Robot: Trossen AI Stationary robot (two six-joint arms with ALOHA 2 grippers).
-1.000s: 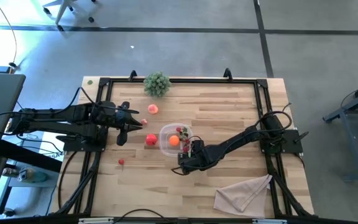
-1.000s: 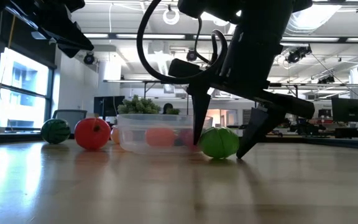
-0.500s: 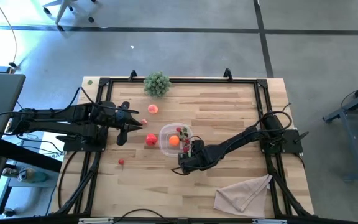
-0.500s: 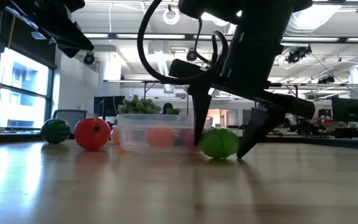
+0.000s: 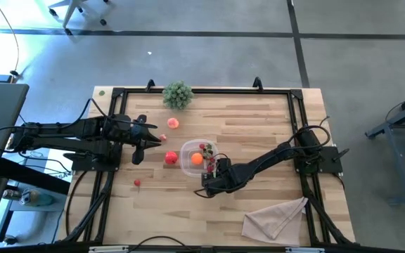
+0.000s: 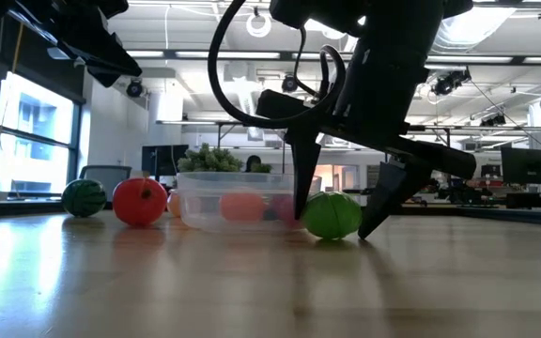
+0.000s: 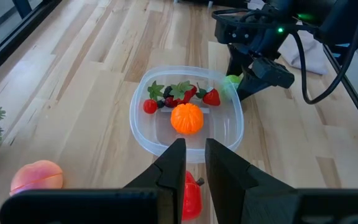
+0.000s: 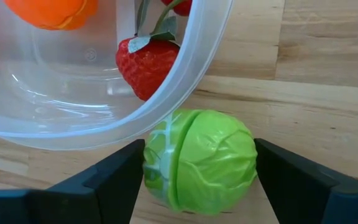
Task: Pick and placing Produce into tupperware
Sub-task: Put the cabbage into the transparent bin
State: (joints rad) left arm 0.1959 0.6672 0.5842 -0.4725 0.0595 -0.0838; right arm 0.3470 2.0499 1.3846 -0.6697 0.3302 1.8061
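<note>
No change vs the earlier frames: both arms and every item sit where they were.

Right gripper (image 8: 197, 171) is down at table level, jaws spread wide, straddling the green cabbage (image 8: 199, 160). Fingers (image 6: 383, 195) flank it on both sides; contact can't be confirmed, so released, not grasping. The cabbage rests on the wood, touching the outer wall of the tupperware (image 8: 73, 124), on the side facing the right arm.

Tupperware (image 5: 188, 160) is near table centre. Inside: an orange (image 7: 186, 118), a strawberry (image 7: 212, 97), a small red tomato (image 7: 150, 106) and a few leafy red bits.

Left gripper (image 7: 190, 163) hovers above the table on the left side, jaws nearly clenched, nothing between them. Below it a red pepper-like fruit (image 7: 191, 194) lies just outside the container rim.

Loose produce: a peach (image 5: 173, 123) between the container and the plant sprig (image 5: 178, 94); a small red piece (image 5: 137, 183) well apart toward the front left; a dark green round fruit (image 6: 84, 197) in the low view beside the red one.

Beige cloth (image 5: 276, 218) sits at the front right.
</note>
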